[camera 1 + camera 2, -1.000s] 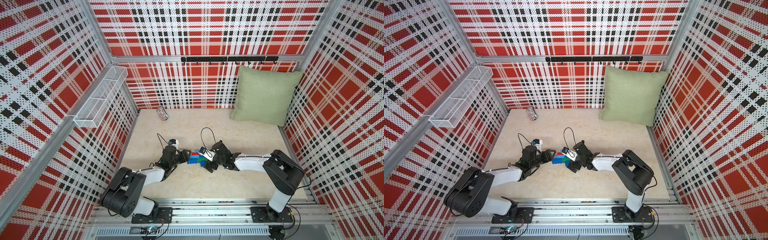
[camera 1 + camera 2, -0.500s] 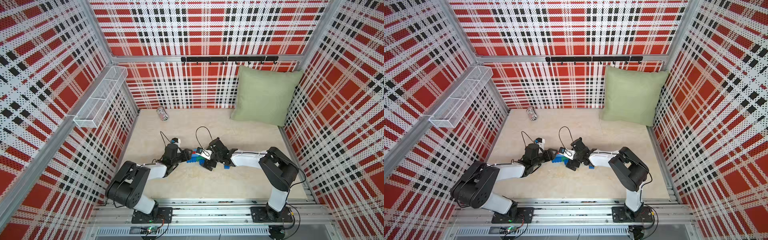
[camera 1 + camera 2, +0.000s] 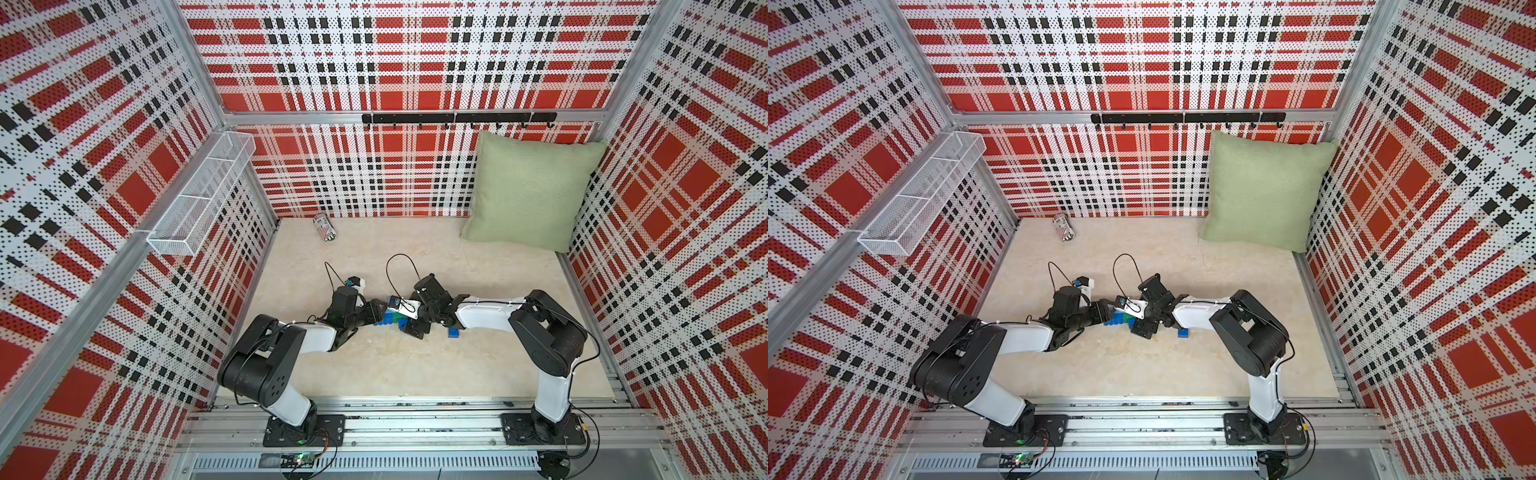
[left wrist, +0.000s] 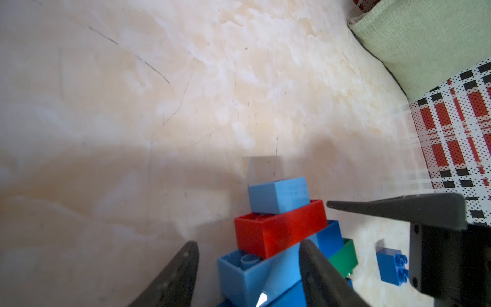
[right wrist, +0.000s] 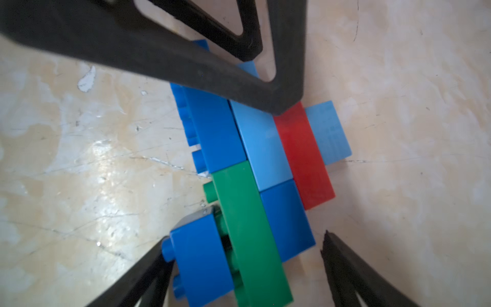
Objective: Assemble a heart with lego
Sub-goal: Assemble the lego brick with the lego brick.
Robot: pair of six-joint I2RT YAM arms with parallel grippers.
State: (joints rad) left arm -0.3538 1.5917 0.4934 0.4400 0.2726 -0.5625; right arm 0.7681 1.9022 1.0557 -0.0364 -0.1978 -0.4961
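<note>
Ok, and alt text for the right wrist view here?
A flat cluster of joined toy bricks, blue, red and green, lies on a beige table. The right gripper straddles one end, jaws open, one finger beside a small blue brick; the left gripper reaches over the other end.

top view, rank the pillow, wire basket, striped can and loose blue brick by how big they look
In a top view, largest first:
pillow
wire basket
striped can
loose blue brick
The can and brick aren't close.
</note>
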